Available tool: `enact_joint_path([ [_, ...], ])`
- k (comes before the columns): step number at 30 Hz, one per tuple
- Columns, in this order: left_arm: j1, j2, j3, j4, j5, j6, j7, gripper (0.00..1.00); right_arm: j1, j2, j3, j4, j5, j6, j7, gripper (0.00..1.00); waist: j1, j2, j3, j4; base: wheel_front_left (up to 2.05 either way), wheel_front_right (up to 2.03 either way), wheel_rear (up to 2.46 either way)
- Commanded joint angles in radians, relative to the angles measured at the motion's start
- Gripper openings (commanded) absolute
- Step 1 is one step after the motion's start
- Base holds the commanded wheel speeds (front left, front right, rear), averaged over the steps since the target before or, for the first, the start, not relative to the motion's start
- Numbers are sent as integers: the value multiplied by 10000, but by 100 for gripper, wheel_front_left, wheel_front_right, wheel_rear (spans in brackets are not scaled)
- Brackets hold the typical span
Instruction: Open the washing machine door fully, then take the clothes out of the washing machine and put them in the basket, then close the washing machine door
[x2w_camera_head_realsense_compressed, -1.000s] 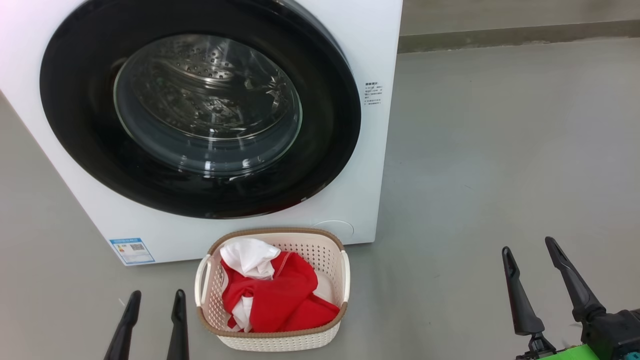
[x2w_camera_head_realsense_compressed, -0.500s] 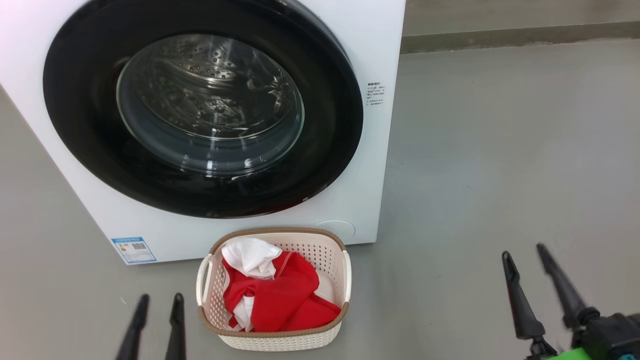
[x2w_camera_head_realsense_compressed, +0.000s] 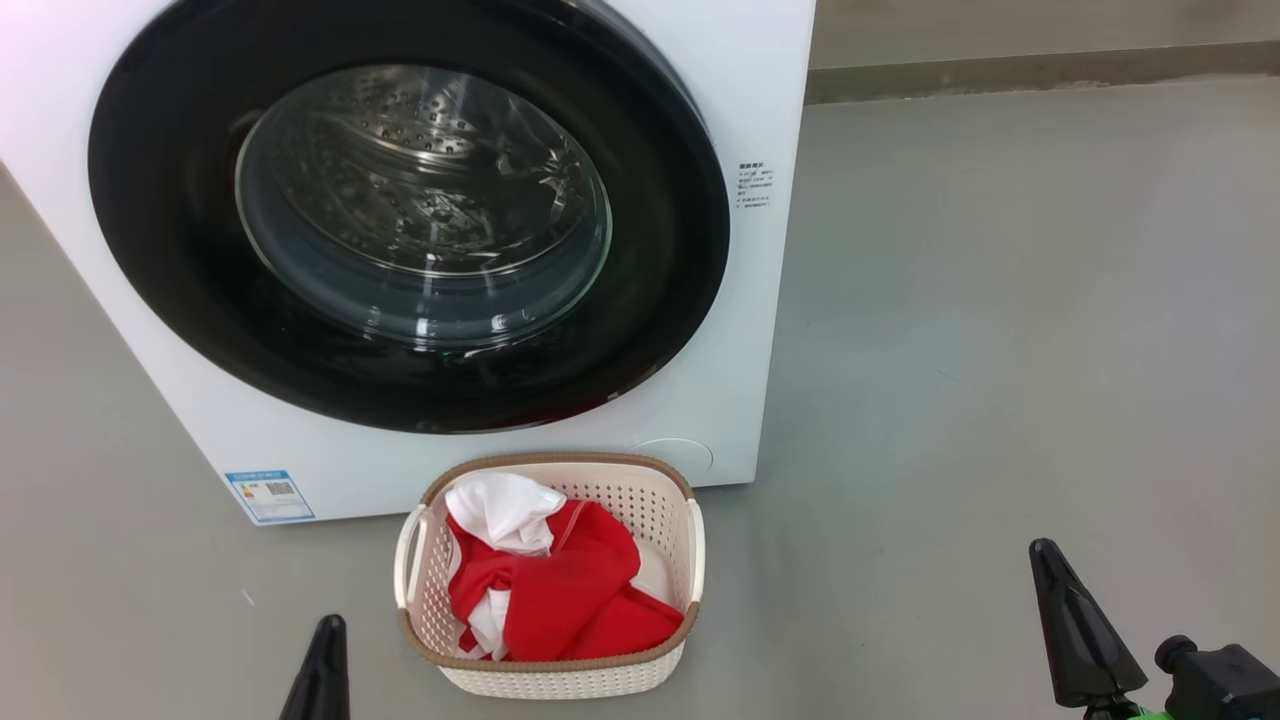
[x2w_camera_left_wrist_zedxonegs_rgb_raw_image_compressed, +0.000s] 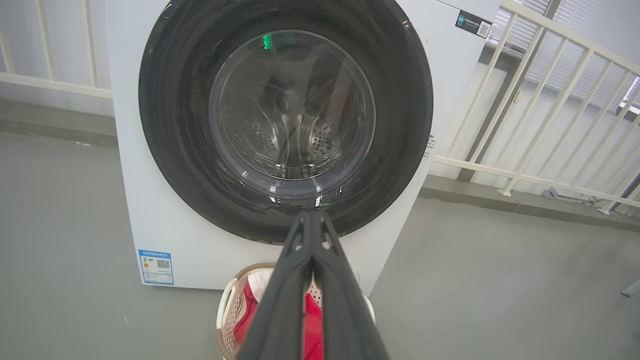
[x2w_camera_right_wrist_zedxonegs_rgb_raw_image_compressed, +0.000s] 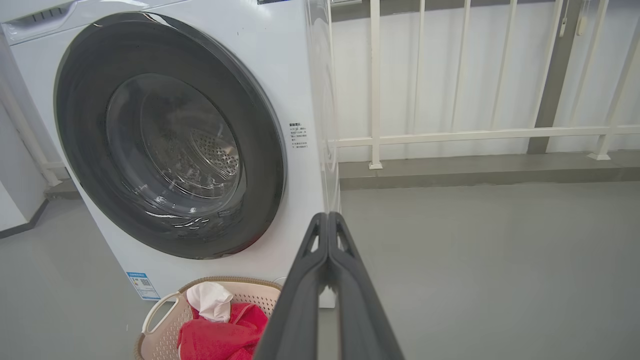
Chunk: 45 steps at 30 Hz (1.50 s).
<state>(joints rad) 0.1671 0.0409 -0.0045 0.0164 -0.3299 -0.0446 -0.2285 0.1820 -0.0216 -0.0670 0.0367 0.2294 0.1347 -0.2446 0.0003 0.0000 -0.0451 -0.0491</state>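
The door (x2w_camera_head_realsense_compressed: 420, 210) sits shut, flush against the washer's (x2w_camera_head_realsense_compressed: 350, 470) white front, and through its glass we see the steel drum. The clothes (x2w_camera_head_realsense_compressed: 570, 600), red with white parts, lie heaped in the basket (x2w_camera_head_realsense_compressed: 560, 685). It rests on the grey floor (x2w_camera_head_realsense_compressed: 1000, 350) just in front of the washer, below the door. Our left gripper (x2w_camera_left_wrist_zedxonegs_rgb_raw_image_compressed: 311, 217) has its fingers pressed tip to tip with nothing between them, low beside the basket's left. Our right gripper (x2w_camera_right_wrist_zedxonegs_rgb_raw_image_compressed: 327, 216) is squeezed together too and holds nothing, well off to the basket's right. A blue label (x2w_camera_head_realsense_compressed: 268, 495) marks the washer's lower left corner, and a white railing (x2w_camera_right_wrist_zedxonegs_rgb_raw_image_compressed: 450, 135) stands beyond.
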Motion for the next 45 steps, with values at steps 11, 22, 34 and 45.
enact_joint_path([
  [11, -462, 114, 93, 92, -1424, -136, 332, 0, -574, -194, 76, 19, 1586, -7, 314, 0, -2, 0, 58, 49, 0, 0, 0],
  [22, -709, 157, 147, 333, -2681, -215, 610, 0, -815, -265, 104, 233, 2953, -10, 592, 0, -2, 0, 103, 96, 0, 0, 0],
  [34, -964, 192, 222, 573, -4043, -299, 926, 0, -1079, -329, 115, 467, 4431, -14, 911, 0, -2, 0, 152, 147, 0, 0, 0],
  [45, -1181, 214, 293, 781, -5171, -369, 1197, 0, -1299, -373, 111, 663, 5653, -17, 1188, 0, -2, 0, 194, 190, 0, 0, 0],
])
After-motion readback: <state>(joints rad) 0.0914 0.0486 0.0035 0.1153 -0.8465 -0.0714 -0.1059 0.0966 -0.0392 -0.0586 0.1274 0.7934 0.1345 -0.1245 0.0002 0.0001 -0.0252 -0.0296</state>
